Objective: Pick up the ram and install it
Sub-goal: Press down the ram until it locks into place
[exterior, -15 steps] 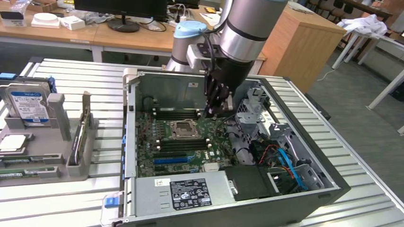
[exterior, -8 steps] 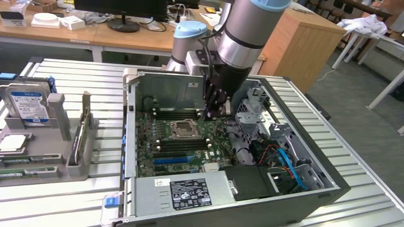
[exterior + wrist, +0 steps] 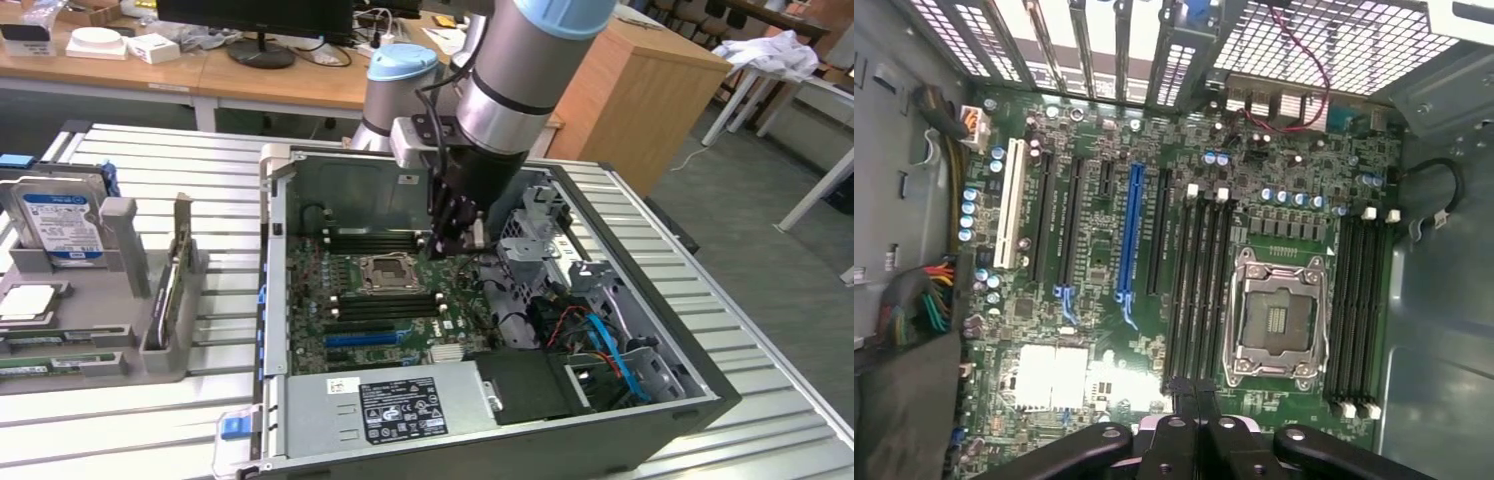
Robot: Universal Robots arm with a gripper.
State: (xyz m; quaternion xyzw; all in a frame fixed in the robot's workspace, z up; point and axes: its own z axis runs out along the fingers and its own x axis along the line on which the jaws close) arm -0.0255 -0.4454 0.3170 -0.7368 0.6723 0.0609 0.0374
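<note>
Exterior view, gripper: our gripper (image 3: 450,240) hangs inside the open computer case (image 3: 694,395), low over the motherboard (image 3: 350,322), just beside the CPU socket (image 3: 387,268).
Exterior view, ram: green ram sticks (image 3: 38,367) lie in the grey holder (image 3: 127,345) at the exterior view's left, well apart from the gripper.
Exterior view, surroundings: a metal drive cage (image 3: 541,230) stands close on the gripper's far side. Red and blue cables (image 3: 601,335) run beyond it.
Exterior view, writing: the hard drive (image 3: 60,225) in the holder has a blue-and-white label and the power supply (image 3: 320,400) a black sticker (image 3: 403,410). We can read neither.
Wrist view, fingers: the fingers (image 3: 1172,432) are drawn together over the end of the slots. No stick is pinched between them.
Wrist view, slots: black ram slots (image 3: 1199,290) with white latches flank the socket (image 3: 1274,315), with a second bank (image 3: 1359,310) on its other side.
Wrist view, surroundings: a blue card slot (image 3: 1129,235), a white slot (image 3: 1007,215) and a red wire (image 3: 1304,50) by the rear grille.
Wrist view, writing: we can read no board markings.
</note>
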